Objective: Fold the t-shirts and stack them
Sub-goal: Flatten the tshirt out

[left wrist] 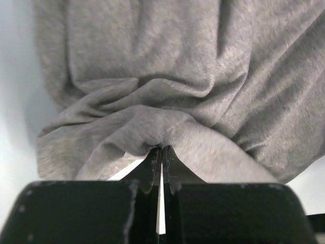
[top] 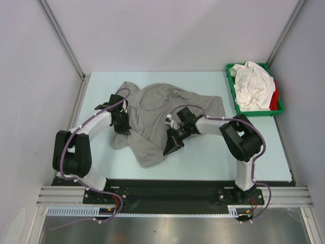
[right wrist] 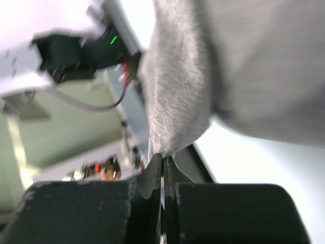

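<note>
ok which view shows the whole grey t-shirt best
The top external view: the whole grey t-shirt shows, crumpled. The left wrist view gives only bunched folds close up; the right wrist view only a pinched edge.

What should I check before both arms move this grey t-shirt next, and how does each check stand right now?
1. Left gripper shut on the grey t-shirt: ok, a fold is pinched.
2. Right gripper shut on the same shirt: ok, the cloth's edge is pinched.
3. Shirt lying flat: not ok, bunched and wrinkled.
4. White shirts and red shirt out of the way, in the green tray: ok.
5. Each grip holding only one layer: cannot tell.
</note>
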